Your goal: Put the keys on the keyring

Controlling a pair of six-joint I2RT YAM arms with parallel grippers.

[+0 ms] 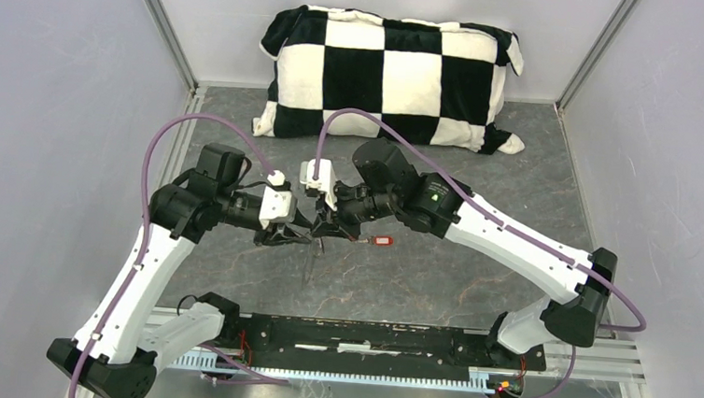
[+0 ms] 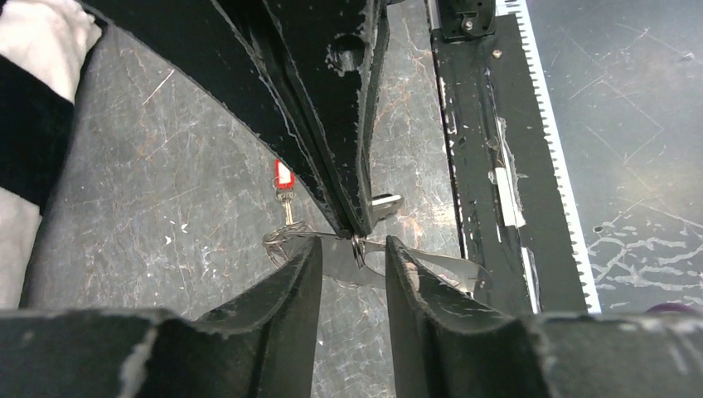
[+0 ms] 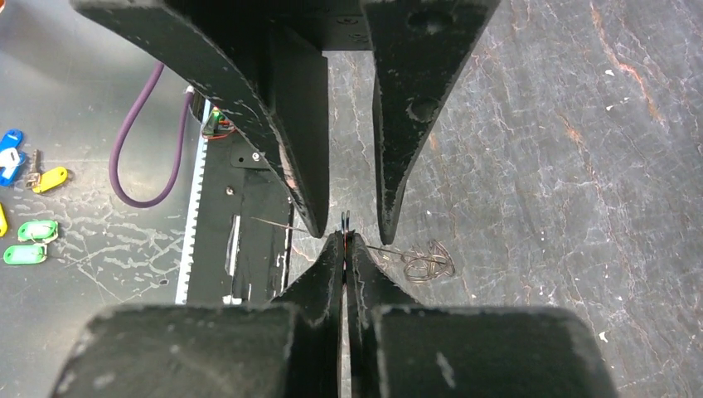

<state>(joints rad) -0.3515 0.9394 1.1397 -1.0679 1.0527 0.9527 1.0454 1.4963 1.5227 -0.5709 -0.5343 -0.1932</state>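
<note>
Right wrist: right fingers (image 3: 325, 282) pinch thin grey wire keyring (image 3: 424, 265); left fingers (image 3: 399, 124) parted

The table (image 1: 473, 292) is a matt dark grey marbled sheet, finely scratched. The pillow (image 1: 390, 75) at the far side is plush, fuzzy cloth. The keyring (image 3: 424, 264) is thin bare metal wire with a dull shine. The red key (image 2: 283, 176) has a glossy plastic tag on a metal shank. The left gripper (image 2: 352, 249) and right gripper (image 3: 343, 239) are matt black, scuffed pale at the edges. The arm shells (image 1: 137, 278) are smooth glossy white plastic.
</note>
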